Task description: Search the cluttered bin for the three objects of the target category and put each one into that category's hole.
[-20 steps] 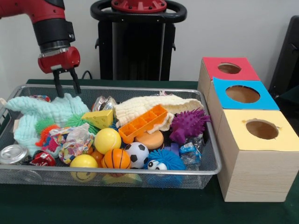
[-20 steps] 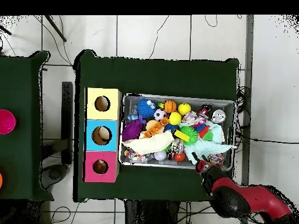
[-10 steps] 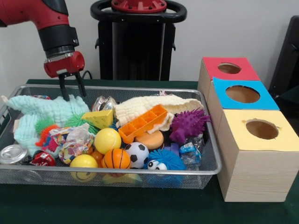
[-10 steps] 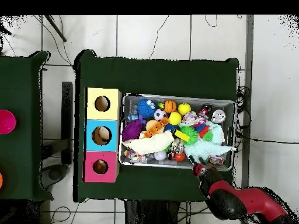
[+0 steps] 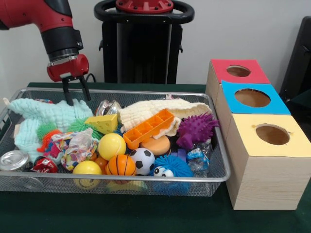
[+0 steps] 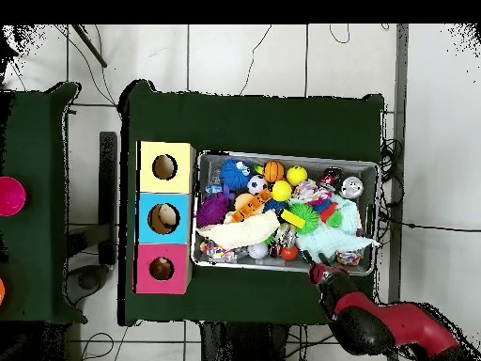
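Observation:
The wire mesh bin (image 5: 146,178) sits on the green table, full of toys; it also shows in the overhead view (image 6: 310,158). My gripper (image 5: 77,97) hangs open and empty just above the bin's far left rim, over the edge of a mint cloth (image 5: 53,114). In the overhead view the gripper (image 6: 317,273) is at the bin's lower edge. In the bin lie a cream cloth (image 5: 155,109), a cheese wedge (image 5: 103,124), an orange tray (image 5: 148,127), a purple spiky ball (image 5: 197,128), a yellow ball (image 5: 112,145), a soccer ball (image 5: 142,160) and a small basketball (image 5: 120,165).
Three wooden boxes with round holes stand right of the bin: red top (image 5: 221,68), blue top (image 5: 231,92), yellow top (image 5: 245,141). A silver can (image 5: 13,160) lies in the bin's near left corner. The black pedestal (image 5: 143,43) stands behind the bin.
My gripper has come down toward the mint cloth and drifted a little right toward the bin's far rim. It stays open and empty. The toys have not moved.

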Action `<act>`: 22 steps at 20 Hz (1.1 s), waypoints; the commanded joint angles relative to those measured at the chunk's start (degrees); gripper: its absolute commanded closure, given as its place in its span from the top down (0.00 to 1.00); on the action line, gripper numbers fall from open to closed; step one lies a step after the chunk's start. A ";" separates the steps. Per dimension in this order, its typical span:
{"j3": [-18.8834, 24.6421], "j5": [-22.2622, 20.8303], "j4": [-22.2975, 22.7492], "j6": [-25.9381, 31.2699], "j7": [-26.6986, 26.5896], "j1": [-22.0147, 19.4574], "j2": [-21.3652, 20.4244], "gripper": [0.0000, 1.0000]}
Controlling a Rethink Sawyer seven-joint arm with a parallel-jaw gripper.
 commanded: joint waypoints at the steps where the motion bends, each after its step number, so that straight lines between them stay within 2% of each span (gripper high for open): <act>1: -9.68 -10.00 -9.44 -5.90 0.29 6.72 -5.90 1.00; 2: -14.77 -10.71 -10.78 -10.39 2.57 11.13 -7.91 1.00; 4: -27.65 -4.95 -14.16 -21.05 0.03 20.15 -8.44 1.00; 6: -40.29 8.96 -14.83 -35.09 -11.62 27.20 -5.27 1.00; 8: -44.87 17.44 -13.01 -45.40 -21.39 29.00 -3.56 1.00; 11: -48.97 21.82 -12.25 -53.13 -25.59 31.69 -2.01 1.00; 18: -56.65 27.26 -13.49 -63.08 -27.43 37.59 2.86 1.00; 22: -59.30 31.08 -12.39 -68.26 -24.08 38.94 5.17 1.00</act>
